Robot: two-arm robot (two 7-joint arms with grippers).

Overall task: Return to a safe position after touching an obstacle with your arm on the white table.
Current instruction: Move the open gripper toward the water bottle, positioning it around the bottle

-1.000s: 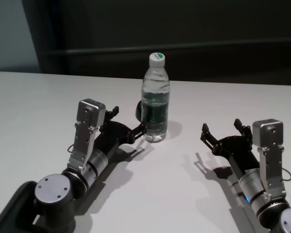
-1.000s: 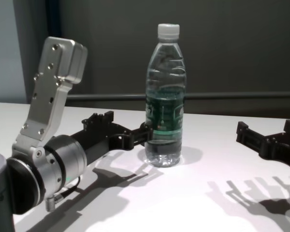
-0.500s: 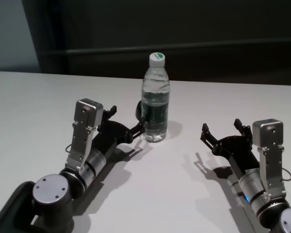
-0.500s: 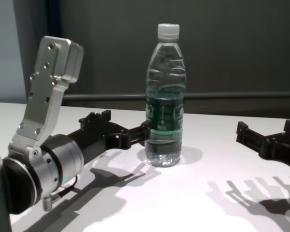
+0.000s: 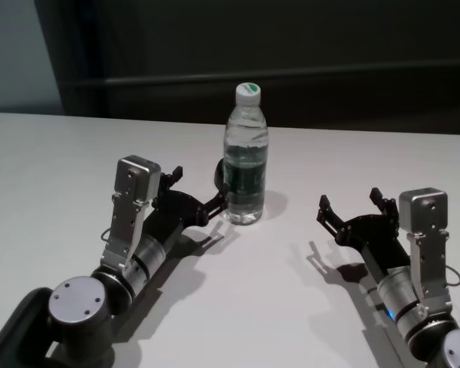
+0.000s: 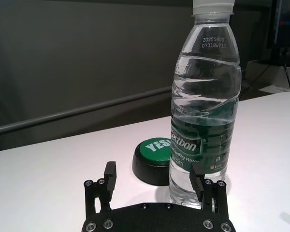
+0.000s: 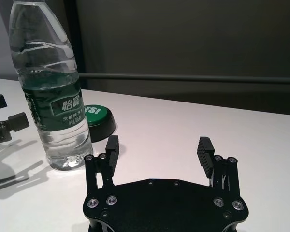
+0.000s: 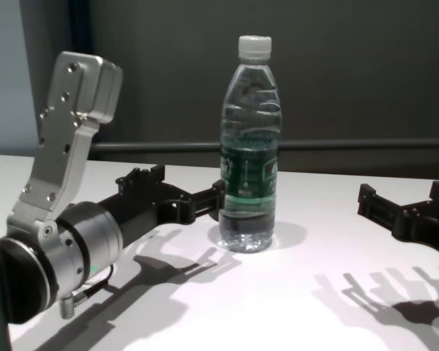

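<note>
The clear water bottle (image 5: 245, 157) with a white cap and green label stands upright mid-table on the white table (image 5: 61, 153). It also shows in the chest view (image 8: 249, 146), the left wrist view (image 6: 205, 96) and the right wrist view (image 7: 50, 92). My left gripper (image 5: 199, 184) is open and empty, low over the table just left of the bottle. One of its fingertips (image 8: 219, 194) lies close against the bottle's lower side; I cannot tell if it touches. My right gripper (image 5: 349, 198) is open and empty, well to the bottle's right.
A small dark round button with a green top (image 6: 154, 154) sits on the table just behind the bottle; it also shows in the right wrist view (image 7: 97, 118). A dark wall with a horizontal rail (image 5: 330, 73) runs behind the table's far edge.
My left arm has drawn back a little to the left and toward me, its fingertip easing back along the bottle's side. The bottle and the right arm have not moved.
</note>
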